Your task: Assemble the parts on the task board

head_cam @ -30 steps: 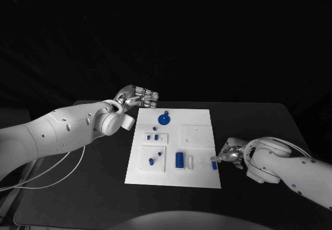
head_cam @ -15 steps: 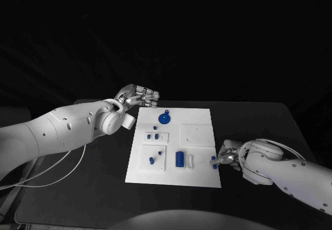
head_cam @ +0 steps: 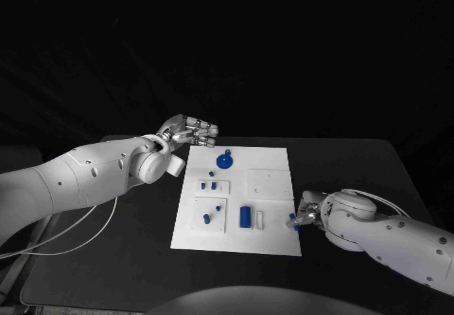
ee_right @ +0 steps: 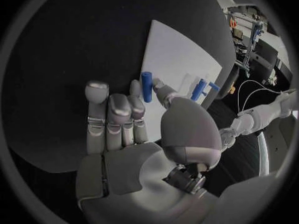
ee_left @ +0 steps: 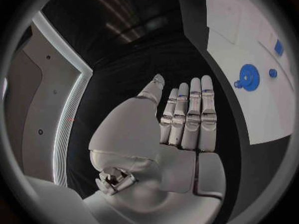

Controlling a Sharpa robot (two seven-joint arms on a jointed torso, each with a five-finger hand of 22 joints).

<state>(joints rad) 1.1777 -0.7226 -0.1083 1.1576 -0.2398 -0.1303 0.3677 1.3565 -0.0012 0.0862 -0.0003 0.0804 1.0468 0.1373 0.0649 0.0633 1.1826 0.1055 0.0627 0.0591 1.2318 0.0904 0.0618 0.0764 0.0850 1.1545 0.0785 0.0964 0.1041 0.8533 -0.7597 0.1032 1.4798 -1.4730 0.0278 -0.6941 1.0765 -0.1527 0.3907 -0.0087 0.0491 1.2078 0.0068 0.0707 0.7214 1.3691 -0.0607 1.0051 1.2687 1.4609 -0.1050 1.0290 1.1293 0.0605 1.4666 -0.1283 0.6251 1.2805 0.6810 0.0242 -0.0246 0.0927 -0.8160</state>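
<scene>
black table point(head_cam: 113, 262) — white task board point(head_cam: 269, 161) | left hand point(head_cam: 189, 133) spread | right hand point(head_cam: 304, 216) pinching blue part point(ee_right: 147, 86)

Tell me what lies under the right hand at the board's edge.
The right hand pinches a small blue cylinder at the near right edge of the white task board. Its fingers hang over black table; the board right beneath them is covered.

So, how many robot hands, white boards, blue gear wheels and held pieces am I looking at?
Hands: 2, left hand and right hand
White task board: 1
Blue gear: 1
Blue peg held by the right hand: 1
Total: 5
</scene>
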